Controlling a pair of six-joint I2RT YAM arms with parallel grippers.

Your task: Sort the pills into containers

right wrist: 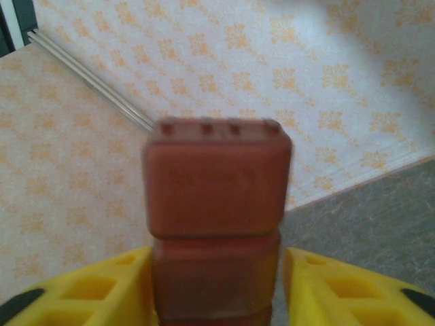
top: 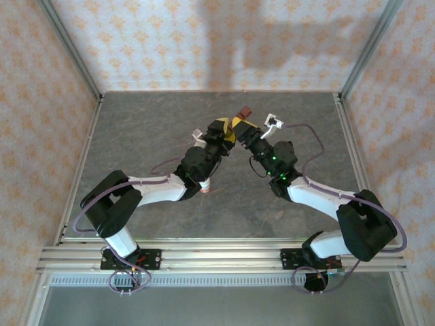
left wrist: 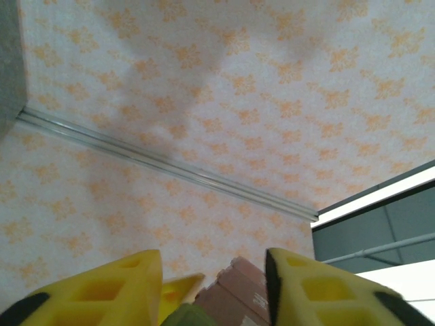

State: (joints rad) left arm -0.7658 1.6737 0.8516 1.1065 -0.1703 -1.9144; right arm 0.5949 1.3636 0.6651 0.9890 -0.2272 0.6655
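Assessed: strip (right wrist: pixel 216 204) light, rigid, smooth, likely slippery; grip flat sides; right gripper (right wrist: pixel 216 275) opening around strip's lower cubes; left gripper (left wrist: pixel 214 272) straddles strip, closure cannot be told

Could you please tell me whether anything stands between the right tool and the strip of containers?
Nothing visible does: the strip of containers sits between the right tool's yellow fingers, which flank it closely on both sides.

The containers (right wrist: pixel 216 224) are showing dark red-brown, with one green compartment (left wrist: pixel 180 318) at the end. The right gripper (right wrist: pixel 216 309) is showing black with bright yellow tips. Cream wallpaper (left wrist: pixel 272 102) is carrying a repeating orange floral motif. The table (top: pixel 136 136) is showing mottled grey.
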